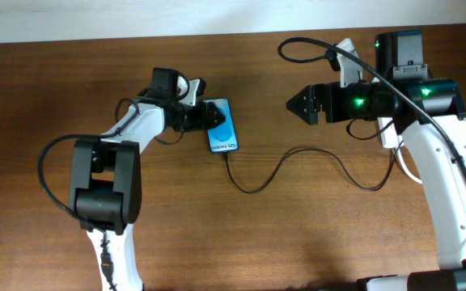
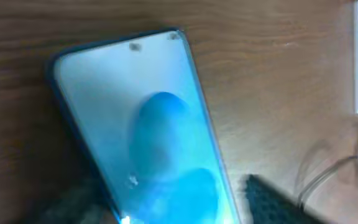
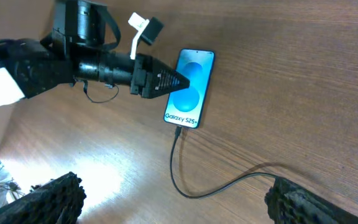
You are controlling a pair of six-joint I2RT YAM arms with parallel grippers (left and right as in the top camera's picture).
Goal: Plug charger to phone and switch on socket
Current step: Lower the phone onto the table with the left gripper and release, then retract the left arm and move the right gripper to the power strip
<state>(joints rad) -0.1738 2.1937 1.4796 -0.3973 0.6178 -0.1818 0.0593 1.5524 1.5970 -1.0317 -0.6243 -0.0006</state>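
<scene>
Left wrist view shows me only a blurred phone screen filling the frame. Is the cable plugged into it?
Observer: Yes. In the right wrist view, the black cable meets the bottom edge of the phone.
Operator: Where does the cable run from there?
Observer: Overhead, it curves rightward across the table and disappears under the right arm.
Operator: And the right gripper?
Observer: The right gripper is well to the right of the phone, apart from it. Its own camera shows the fingers spread with nothing between them.
</scene>
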